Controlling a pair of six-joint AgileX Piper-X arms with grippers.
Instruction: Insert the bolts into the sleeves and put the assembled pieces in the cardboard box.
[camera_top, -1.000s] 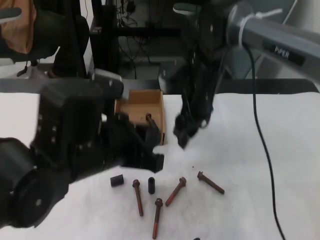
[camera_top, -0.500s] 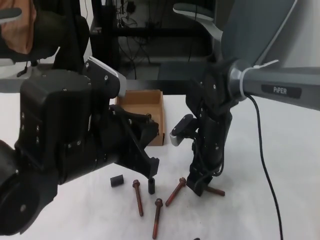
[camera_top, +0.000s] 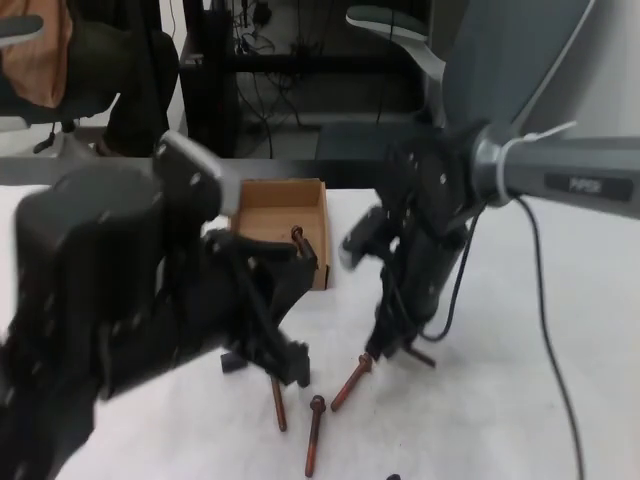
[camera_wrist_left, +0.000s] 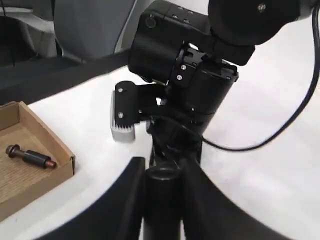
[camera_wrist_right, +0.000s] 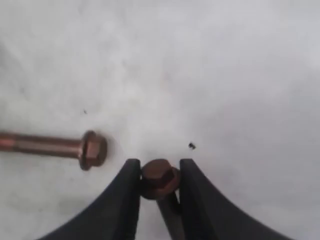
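The right jaws pinch a bolt (camera_wrist_right: 160, 179) by its head, low over the worktop (camera_wrist_right: 225, 75); the left jaws clamp a sleeve (camera_wrist_left: 161, 200). Gripped so (head only), the bolt could swing and miss the bore. The left wrist camera adds a finished piece (camera_wrist_left: 29, 156) in the cardboard box (camera_wrist_left: 50, 184).

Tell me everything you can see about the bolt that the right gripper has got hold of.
The bolt looks like copper-brown metal, with a hexagonal flanged head that faces the wrist camera. The right gripper is shut on it, with a black finger pressed against each side just below the head. In the high view its shank pokes out of the gripper at a slant, low above the white bench cover. Whether its tip touches the cover cannot be told. A second bolt lies close by, apart from it.
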